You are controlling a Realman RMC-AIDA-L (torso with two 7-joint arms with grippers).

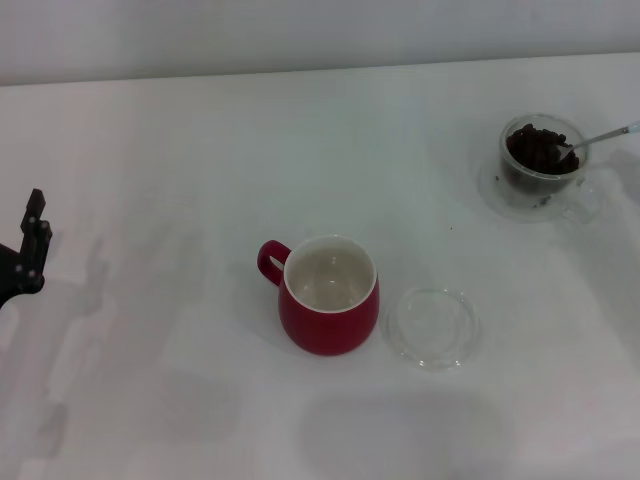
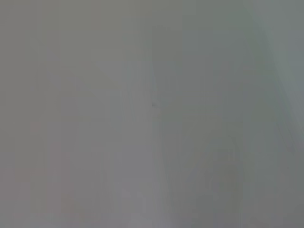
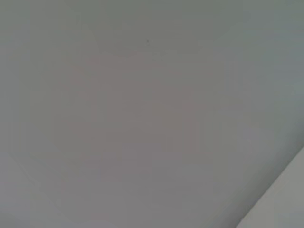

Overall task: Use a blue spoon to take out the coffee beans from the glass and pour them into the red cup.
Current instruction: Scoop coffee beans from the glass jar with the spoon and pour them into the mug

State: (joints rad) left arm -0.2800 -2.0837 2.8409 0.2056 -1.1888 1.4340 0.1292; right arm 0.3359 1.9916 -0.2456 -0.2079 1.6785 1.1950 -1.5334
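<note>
Task barely begun: red cup (image 1: 330, 295) empty, well right of left gripper (image 1: 30, 250), whose opening I cannot tell; coffee beans (image 1: 538, 150) fill glass (image 1: 541, 165) farther right, blue spoon (image 1: 600, 137) inside, held by right gripper; right gripper unseen

No readable text anywhere, no label or brand on the red cup (image 1: 330, 297), none on the glass (image 1: 540, 165) — no numbers, no signs, both wrist views blank grey
</note>
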